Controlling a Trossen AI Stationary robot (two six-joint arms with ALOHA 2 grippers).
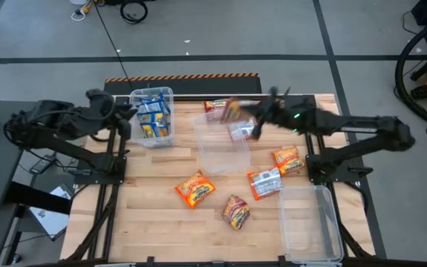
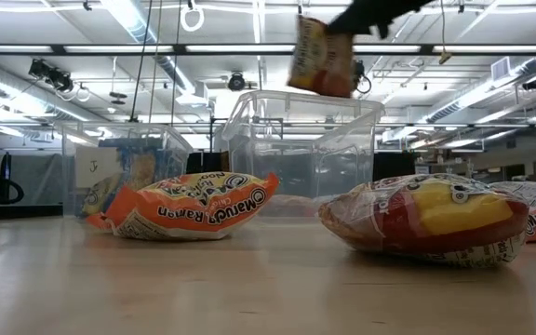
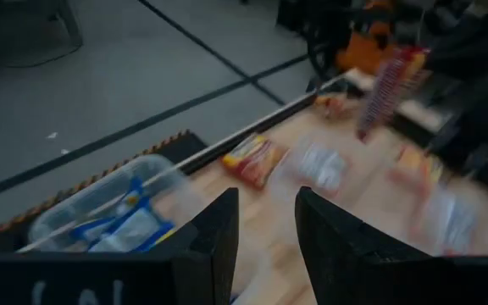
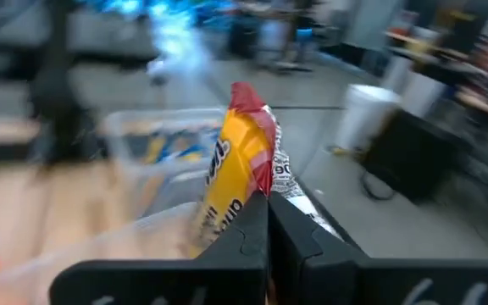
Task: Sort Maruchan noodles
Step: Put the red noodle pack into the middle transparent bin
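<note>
Right gripper (image 4: pixel 268 212) clamped on a red-and-yellow noodle packet (image 4: pixel 242 161), hanging above the middle clear bin (image 1: pixel 223 152). Best released only once centred over the opening. Left gripper (image 3: pixel 265 229) partly parted, empty, beside the blue-packet bin (image 1: pixel 153 117).

In the high view the red-and-yellow packet (image 1: pixel 232 111) above the middle clear bin (image 1: pixel 223 159) is smeared with motion, the right gripper (image 1: pixel 256 117) beside it blurs likewise, and the right-hand bin (image 1: pixel 311 226) is wholly in view, just above the picture's bottom edge.
</note>
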